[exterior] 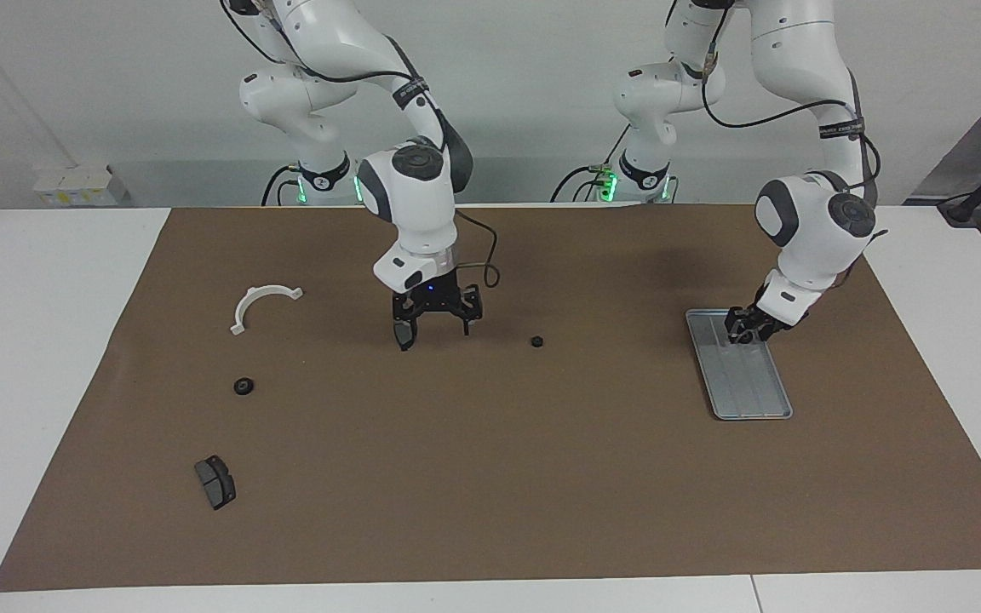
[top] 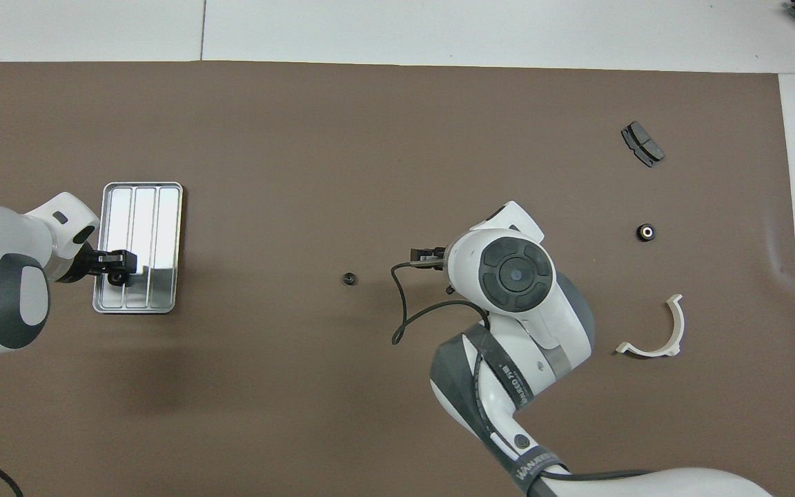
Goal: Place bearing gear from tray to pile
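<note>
1. At the robot-side end of the tray (top: 142,207), toward the left arm's end of the tabletop, a small black bearing gear (top: 119,277) sits in the outer lane.
2. Directly over that gear hangs the left tool (top: 120,268), low against the tray in the facing view. Whether its fingers have closed on the gear I cannot tell.
3. Toward the right arm's end lies the pile: a white half-ring bracket (exterior: 262,302), a dark brake pad (exterior: 215,481) farther from the robots, and between them a second gear (exterior: 243,386) resting on the brown mat (exterior: 490,477). Judging by where it lies, that one looks delivered.
4. Another small black part (exterior: 536,341) lies alone mid-mat, well apart from both tray and pile.
5. Above bare mat past the second brake pad (exterior: 404,336) hovers the right tool (exterior: 439,330), jaws spread and holding nothing.
6. As I read it, the task is partway. The tray gear needs a firm grip, a lift and a carry across to the pile, and the mid-mat part may need moving too.
</note>
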Robot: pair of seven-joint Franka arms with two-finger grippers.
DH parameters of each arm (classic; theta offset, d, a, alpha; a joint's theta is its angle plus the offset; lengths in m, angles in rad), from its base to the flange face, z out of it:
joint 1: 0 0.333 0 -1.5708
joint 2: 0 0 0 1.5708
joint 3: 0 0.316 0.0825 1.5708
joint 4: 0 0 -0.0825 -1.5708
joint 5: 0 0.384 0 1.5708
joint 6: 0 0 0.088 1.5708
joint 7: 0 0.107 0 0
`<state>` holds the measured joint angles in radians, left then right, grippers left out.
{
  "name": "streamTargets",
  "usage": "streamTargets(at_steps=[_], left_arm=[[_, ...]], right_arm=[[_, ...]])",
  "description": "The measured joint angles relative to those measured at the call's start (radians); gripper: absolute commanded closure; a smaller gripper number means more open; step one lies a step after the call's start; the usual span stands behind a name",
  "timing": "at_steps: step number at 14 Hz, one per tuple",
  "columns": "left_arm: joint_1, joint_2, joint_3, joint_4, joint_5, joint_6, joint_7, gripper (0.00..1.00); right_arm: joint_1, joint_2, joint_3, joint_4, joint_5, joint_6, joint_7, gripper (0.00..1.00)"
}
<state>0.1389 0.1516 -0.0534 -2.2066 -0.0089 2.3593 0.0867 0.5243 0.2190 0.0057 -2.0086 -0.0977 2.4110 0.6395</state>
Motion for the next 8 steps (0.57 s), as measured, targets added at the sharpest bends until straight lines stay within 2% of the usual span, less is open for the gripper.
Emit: streamTargets(at_steps=[4, 6, 8], left_arm=[[0.000, -0.001, 0.000, -0.016, 0.000, 0.018, 0.000, 0.43], [0.000, -0.002, 0.000, -0.029, 0.000, 0.031, 0.003, 0.50], [0.000, -0.003, 0.000, -0.033, 0.000, 0.037, 0.005, 0.62]], right_arm=[[0.062, 0.050, 0.001, 0.073, 0.042, 0.000, 0.010, 0.00], [0.112, 0.123, 0.002, 0.149, 0.041, 0.000, 0.083, 0.00], [0.153, 0.207, 0.002, 0.225, 0.041, 0.000, 0.124, 0.00]])
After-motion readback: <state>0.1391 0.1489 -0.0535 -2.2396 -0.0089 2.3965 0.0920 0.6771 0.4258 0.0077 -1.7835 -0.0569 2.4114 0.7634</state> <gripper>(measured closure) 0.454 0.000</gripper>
